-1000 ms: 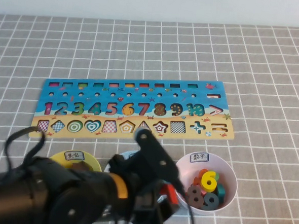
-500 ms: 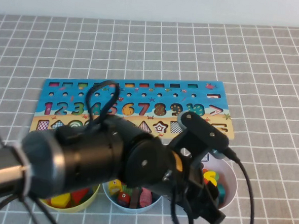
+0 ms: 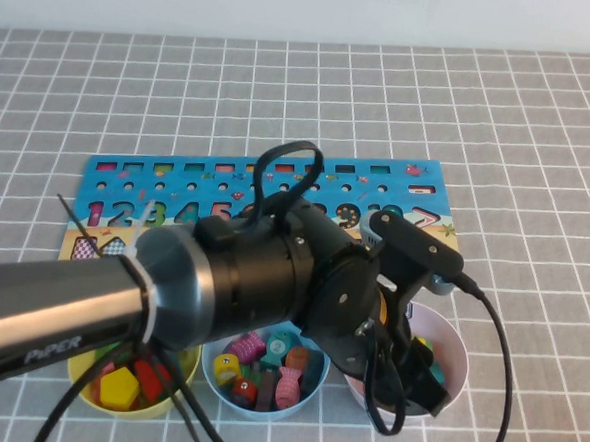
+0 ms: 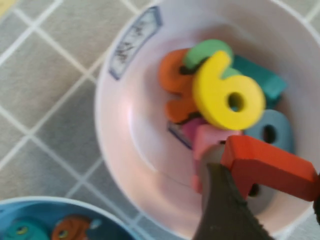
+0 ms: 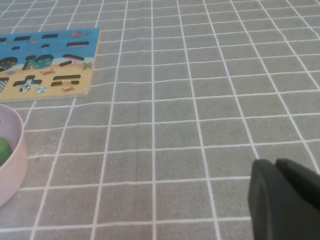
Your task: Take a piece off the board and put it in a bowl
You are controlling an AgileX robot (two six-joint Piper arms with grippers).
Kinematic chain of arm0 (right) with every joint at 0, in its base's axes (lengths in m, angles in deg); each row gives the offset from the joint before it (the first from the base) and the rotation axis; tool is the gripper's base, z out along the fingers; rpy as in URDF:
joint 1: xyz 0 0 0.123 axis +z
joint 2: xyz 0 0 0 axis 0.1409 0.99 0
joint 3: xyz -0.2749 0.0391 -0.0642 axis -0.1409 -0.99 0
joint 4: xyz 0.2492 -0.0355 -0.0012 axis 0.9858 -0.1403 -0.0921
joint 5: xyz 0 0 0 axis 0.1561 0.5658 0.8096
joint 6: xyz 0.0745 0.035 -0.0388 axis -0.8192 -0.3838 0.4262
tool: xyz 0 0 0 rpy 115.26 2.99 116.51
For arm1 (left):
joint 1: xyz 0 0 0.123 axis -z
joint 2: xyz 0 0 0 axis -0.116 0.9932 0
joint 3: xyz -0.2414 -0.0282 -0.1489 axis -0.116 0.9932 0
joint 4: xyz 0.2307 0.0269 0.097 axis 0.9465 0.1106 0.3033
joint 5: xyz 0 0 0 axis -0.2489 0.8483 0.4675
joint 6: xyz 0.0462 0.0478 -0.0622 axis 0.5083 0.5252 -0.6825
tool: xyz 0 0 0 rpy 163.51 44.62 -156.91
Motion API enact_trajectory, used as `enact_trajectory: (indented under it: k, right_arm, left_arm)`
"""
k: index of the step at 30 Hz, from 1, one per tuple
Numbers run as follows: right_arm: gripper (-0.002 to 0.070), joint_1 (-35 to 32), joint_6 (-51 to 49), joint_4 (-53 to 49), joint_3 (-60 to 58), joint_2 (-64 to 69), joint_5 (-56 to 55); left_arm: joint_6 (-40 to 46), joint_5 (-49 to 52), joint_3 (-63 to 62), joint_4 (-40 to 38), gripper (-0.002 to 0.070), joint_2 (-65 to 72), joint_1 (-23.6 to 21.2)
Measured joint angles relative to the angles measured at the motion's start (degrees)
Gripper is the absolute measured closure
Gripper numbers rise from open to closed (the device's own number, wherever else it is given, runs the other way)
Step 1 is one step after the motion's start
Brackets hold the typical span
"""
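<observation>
My left gripper (image 3: 429,377) hangs over the pale pink bowl (image 3: 459,343) at the front right. In the left wrist view it (image 4: 267,181) is shut on the red 7 (image 4: 270,162) and holds it just above the numerals inside the bowl (image 4: 107,125). A yellow 6 (image 4: 225,92) lies on top of them, and a white label (image 4: 135,42) sits on the rim. The arm hides much of the board (image 3: 127,176); the 7's place is hidden. My right gripper (image 5: 280,200) is shut and empty over bare cloth to the right of the board (image 5: 50,55).
A light blue bowl (image 3: 253,416) and a yellow bowl (image 3: 143,410), both holding pieces, stand left of the pink bowl along the front edge. The grey checked cloth stretches bare to the right and behind the board.
My left arm has swung right and forward from the front middle to over the pink bowl, carrying the red 7.
</observation>
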Motion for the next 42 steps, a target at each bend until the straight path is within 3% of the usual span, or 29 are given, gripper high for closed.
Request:
enact_trajectory:
  k: [16, 23, 30, 33, 35, 38, 42]
  right_arm:
    - [0.0694, 0.0, 0.0, 0.0, 0.0, 0.0, 0.0]
    - [0.0694, 0.0, 0.0, 0.0, 0.0, 0.0, 0.0]
    - [0.0694, 0.0, 0.0, 0.0, 0.0, 0.0, 0.0]
    - [0.0694, 0.0, 0.0, 0.0, 0.0, 0.0, 0.0]
    - [0.0694, 0.0, 0.0, 0.0, 0.0, 0.0, 0.0]
    - [0.0694, 0.0, 0.0, 0.0, 0.0, 0.0, 0.0]
    - [0.0694, 0.0, 0.0, 0.0, 0.0, 0.0, 0.0]
  left_arm:
    - [-1.79, -0.21, -2.33, 2.74, 0.0355, 4.14, -0.66]
    - [-1.79, -0.04, -2.55, 2.86, 0.0216, 4.19, -0.66]
    - [-1.79, 0.53, -3.01, 2.97, 0.019, 2.67, -0.66]
    - [-1.42, 0.57, -3.01, 3.17, 0.0239, -0.3, -0.66]
    - [-1.33, 0.34, -2.26, 3.98, 0.0336, -3.49, -0.66]
    - [-1.33, -1.38, 0.72, 6.53, 0.0555, -8.76, -0.66]
    - [-3.45, -6.92, 8.23, 11.44, 0.0646, -16.17, -0.66]
